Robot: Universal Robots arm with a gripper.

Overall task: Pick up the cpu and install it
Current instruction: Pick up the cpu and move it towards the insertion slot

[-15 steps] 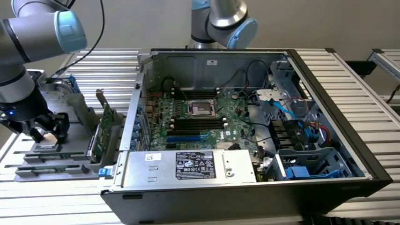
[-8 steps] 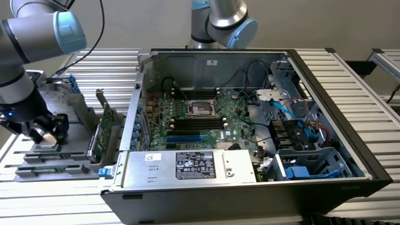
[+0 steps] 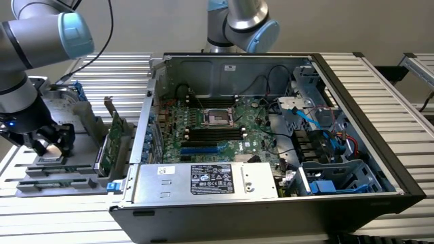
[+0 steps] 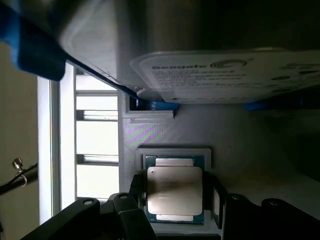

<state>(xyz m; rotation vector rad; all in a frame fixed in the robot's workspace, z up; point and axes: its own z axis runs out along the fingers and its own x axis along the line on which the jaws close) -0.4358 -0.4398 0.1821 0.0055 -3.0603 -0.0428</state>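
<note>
The cpu [image 4: 174, 192], a small square chip with a dull silver top, lies flat in a recess of the grey holder [image 4: 165, 132]. My gripper [image 4: 177, 194] is open and straddles it, one black finger [image 4: 137, 187] on each side with a small gap to the chip's edges. In the exterior view the gripper [image 3: 52, 147] hangs low over the grey holder [image 3: 54, 175] at the exterior view's left, outside the computer case. The open cpu socket [image 3: 218, 118] sits on the green motherboard inside the case.
A silver hard drive [image 4: 225, 75] with a white label and a blue bracket [image 4: 35, 50] stands close beside the cpu's recess. The open computer case [image 3: 271, 132] holds black memory slots [image 3: 213, 134], cables and a power supply [image 3: 203, 180]. A second arm [image 3: 241, 25] stands behind the case.
</note>
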